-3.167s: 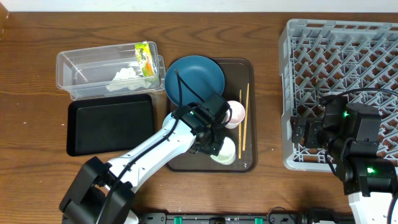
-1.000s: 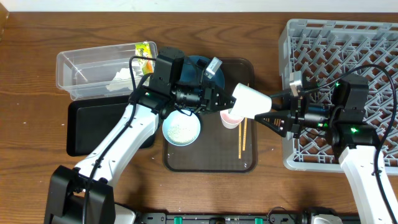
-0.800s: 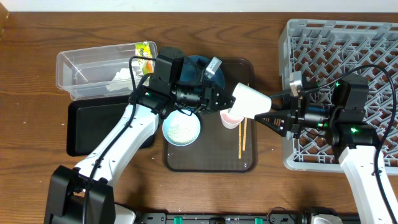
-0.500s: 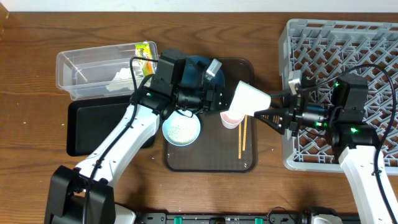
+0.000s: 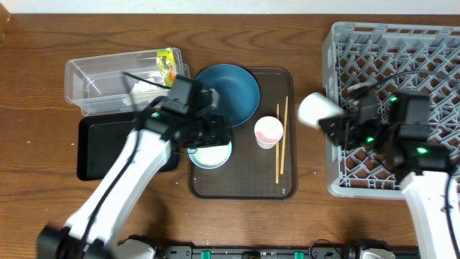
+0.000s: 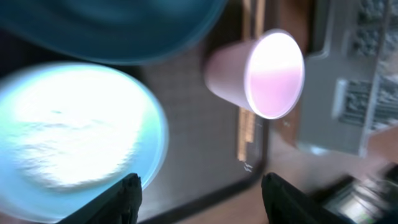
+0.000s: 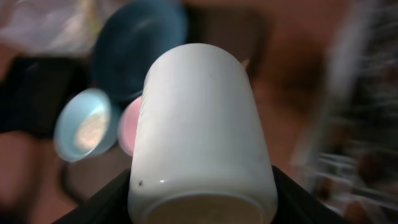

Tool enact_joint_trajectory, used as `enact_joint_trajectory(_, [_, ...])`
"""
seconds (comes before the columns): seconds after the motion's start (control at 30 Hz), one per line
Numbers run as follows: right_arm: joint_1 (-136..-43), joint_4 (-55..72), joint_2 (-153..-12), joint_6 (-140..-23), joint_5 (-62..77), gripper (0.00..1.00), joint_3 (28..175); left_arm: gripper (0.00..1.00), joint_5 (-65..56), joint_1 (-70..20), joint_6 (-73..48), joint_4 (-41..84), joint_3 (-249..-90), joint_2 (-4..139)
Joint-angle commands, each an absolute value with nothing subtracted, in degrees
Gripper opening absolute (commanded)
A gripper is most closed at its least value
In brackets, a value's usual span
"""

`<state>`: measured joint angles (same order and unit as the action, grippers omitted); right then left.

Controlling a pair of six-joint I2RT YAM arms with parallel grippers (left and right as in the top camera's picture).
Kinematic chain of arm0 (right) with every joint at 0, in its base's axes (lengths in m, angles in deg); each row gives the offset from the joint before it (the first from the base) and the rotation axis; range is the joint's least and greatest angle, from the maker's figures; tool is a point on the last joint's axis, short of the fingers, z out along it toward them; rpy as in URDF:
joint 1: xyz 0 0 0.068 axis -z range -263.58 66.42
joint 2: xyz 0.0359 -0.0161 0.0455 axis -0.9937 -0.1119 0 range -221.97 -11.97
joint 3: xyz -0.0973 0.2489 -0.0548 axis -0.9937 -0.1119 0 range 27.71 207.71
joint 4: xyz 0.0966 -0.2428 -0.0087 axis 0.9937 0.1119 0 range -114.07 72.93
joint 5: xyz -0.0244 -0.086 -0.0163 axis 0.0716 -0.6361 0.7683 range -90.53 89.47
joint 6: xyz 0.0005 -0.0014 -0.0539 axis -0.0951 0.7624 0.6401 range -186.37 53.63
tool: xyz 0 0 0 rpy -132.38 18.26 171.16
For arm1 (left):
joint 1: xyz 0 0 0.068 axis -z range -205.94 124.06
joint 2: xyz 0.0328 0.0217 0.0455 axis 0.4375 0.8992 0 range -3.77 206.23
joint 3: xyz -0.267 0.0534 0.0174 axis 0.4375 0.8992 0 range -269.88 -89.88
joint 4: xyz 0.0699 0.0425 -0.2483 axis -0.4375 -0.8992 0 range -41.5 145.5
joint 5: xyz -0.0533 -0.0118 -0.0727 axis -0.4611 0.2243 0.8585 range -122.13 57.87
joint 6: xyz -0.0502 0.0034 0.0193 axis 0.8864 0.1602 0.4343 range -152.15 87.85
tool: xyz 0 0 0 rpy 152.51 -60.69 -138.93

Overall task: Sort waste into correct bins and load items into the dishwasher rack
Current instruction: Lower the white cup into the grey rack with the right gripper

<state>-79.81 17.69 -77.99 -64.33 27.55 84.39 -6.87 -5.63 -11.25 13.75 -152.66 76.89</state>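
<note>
Close up at the right wrist camera, the white cup (image 7: 199, 124) fills the middle of the frame. The right gripper (image 7: 202, 202) is clamped on it, one finger at each lower flank. That's the loading step, by my read: cup in hand, bound for the dishwasher rack (image 5: 402, 43).

From overhead, the cup hangs centre-right, just outside the rack's left wall and not yet over the grid. Next it wants carrying across that wall and setting down among the pegs, steady enough not to clip the rim.

Further left, the left gripper (image 6: 205, 199) hovers with fingers spread and nothing between them. The light-blue bowl (image 6: 152, 155), with rice (image 6: 68, 143) inside, sits at the left of its blurred view, and the pink-lined cup (image 6: 261, 74) is upper right. Farthest off, the chopsticks (image 5: 282, 140) and dark-blue plate (image 5: 233, 90) wait on the brown tray (image 5: 237, 188).
</note>
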Motion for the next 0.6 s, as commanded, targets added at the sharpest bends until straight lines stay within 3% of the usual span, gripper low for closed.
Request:
enact_joint_trajectory(0.0, [-76.81, 21.45, -76.20, -67.15, 10.72, 0.01, 92.09, 0.67, -19.31, -6.57, -13.52, 12.70, -153.34, 71.21])
enact_joint_trajectory(0.17, [-70.41, 28.23, -77.97, -70.60, -1.85, 0.01, 99.17, 0.67, -22.83, -6.70, -13.52, 12.63, -153.34, 66.60])
enact_joint_trajectory(0.57, [-49.51, 31.83, -88.59, -73.84, -6.33, 0.01, 106.56, 0.67, -22.79, -6.70, -13.50, 12.06, -153.32, 66.49])
